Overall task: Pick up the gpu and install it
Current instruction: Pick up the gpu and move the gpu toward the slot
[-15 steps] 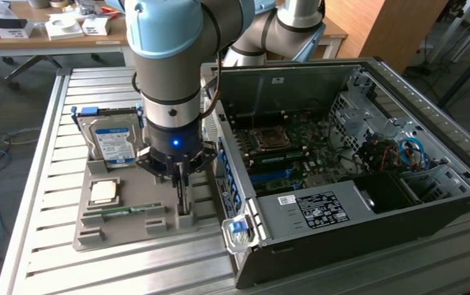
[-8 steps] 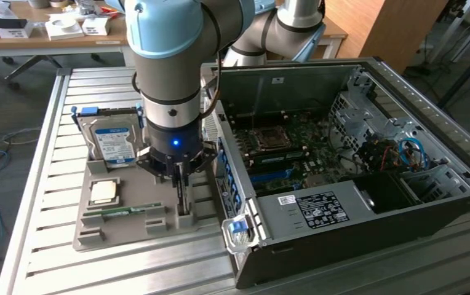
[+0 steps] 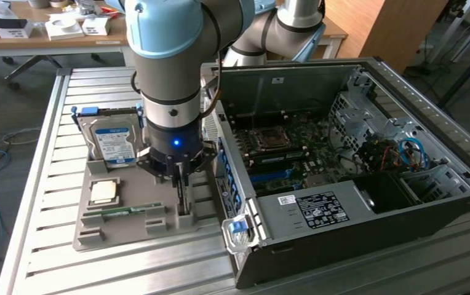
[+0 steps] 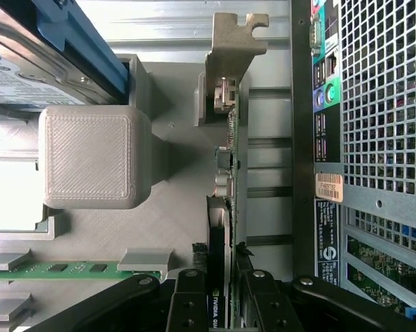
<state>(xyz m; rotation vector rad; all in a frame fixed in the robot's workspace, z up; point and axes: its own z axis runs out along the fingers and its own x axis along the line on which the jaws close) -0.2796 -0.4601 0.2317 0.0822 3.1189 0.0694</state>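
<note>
White lettering beginning "NVIDIA QU" runs along the black face of the gpu [image 4: 218, 304], while labels on the hard drive [image 4: 28, 76] and computer case [image 4: 328, 187] are illegible.

- In the exterior view the gpu [image 3: 184, 203] stood edge-on at six o'clock of the pincer [image 3: 180, 184], with its faces hidden.
- In the wrist view the pincer [image 4: 222, 283] covered one end of the gpu [image 4: 233, 173], and the picture's edge cut both off.
- The arm [image 3: 169, 55] hid the three-o'clock side of the hard drive [image 3: 114, 144].
- The label [image 3: 321, 209] on the computer case [image 3: 432, 184] bore print too small to read.
</note>
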